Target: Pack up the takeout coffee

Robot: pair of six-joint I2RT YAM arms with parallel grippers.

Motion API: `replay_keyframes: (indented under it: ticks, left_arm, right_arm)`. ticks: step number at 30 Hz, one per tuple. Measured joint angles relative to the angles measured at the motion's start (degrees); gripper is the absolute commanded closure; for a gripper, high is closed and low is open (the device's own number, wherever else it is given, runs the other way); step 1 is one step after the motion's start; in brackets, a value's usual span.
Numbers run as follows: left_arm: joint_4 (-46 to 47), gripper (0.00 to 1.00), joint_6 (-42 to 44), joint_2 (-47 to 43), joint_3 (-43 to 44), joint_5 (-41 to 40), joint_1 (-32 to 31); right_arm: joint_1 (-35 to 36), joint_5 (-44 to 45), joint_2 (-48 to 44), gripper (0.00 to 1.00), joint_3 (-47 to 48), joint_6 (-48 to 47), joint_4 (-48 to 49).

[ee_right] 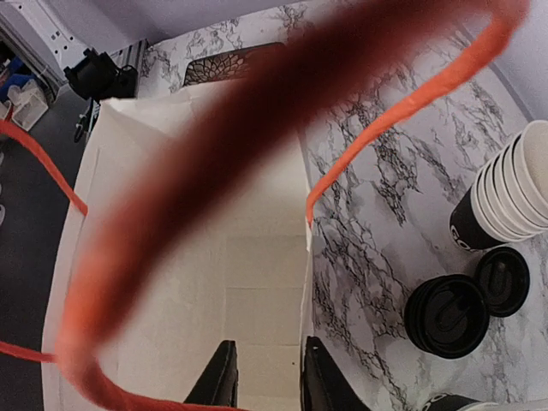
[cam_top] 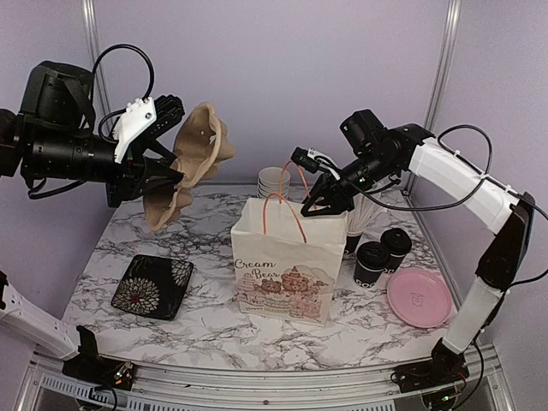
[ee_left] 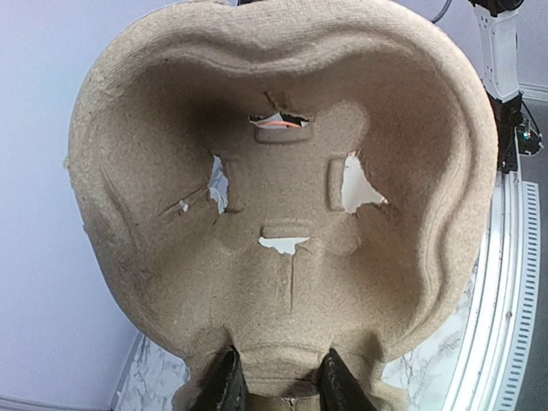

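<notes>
The left hand (cam_top: 164,175) is raised well above the left rear of the worktop (cam_top: 214,321) and is closed on the narrow middle of a brown pulp carrier (cam_top: 193,163). The left wrist view shows that middle pinched between the two fingers (ee_left: 224,381), with the carrier's hollow side turned to the camera. The right hand (cam_top: 319,204) hangs over the open mouth of a white paper bag (cam_top: 282,265), which stands upright near the middle of the worktop. In the right wrist view its fingers (ee_right: 224,372) stand a little apart, and the bag's bare inside shows between them with nothing seen clamped there. An orange handle (ee_right: 385,120) of the bag loops close past the lens, and I cannot tell whether it touches the fingers. The two coffee cups (cam_top: 371,264) stand lidded on the worktop just right of the bag, touching or nearly touching each other, and neither hand is on them. A pink plate (cam_top: 419,298) lies just to their front right. A stack of nested cups (ee_right: 514,184) sits behind the bag, apart from the lidded cups. A black patterned plate (cam_top: 152,285) lies on the front left of the worktop, well apart from the bag.
</notes>
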Motion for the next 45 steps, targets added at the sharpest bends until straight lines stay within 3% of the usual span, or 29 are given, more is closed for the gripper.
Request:
replay_keyframes:
  ticks: [9, 16, 35, 41, 45]
  left_arm:
    - [17.84, 0.71, 5.53, 4.0, -6.16, 6.91, 0.68]
    - [28.2, 0.71, 6.05, 4.68, -9.81, 14.05, 2.16]
    - [44.06, 0.71, -3.58, 5.38, -27.45, 32.06, 3.56]
    - [44.94, 0.71, -4.57, 4.44, -30.36, 33.64, 3.76]
    - [44.09, 0.71, -4.52, 4.44, -31.01, 33.59, 4.55]
  right_arm:
    - [4.48, -4.66, 0.42, 0.88, 1.03, -0.46, -1.75]
    - [7.48, -8.15, 0.48, 0.9, 1.11, -1.75, -3.87]
    - [7.48, -11.37, 0.68, 0.97, 2.01, -3.04, -4.9]
    - [7.48, -11.3, 0.68, 0.96, 1.79, -3.06, -4.9]
    - [7.48, -11.32, 0.68, 0.81, 1.62, -3.13, -4.9]
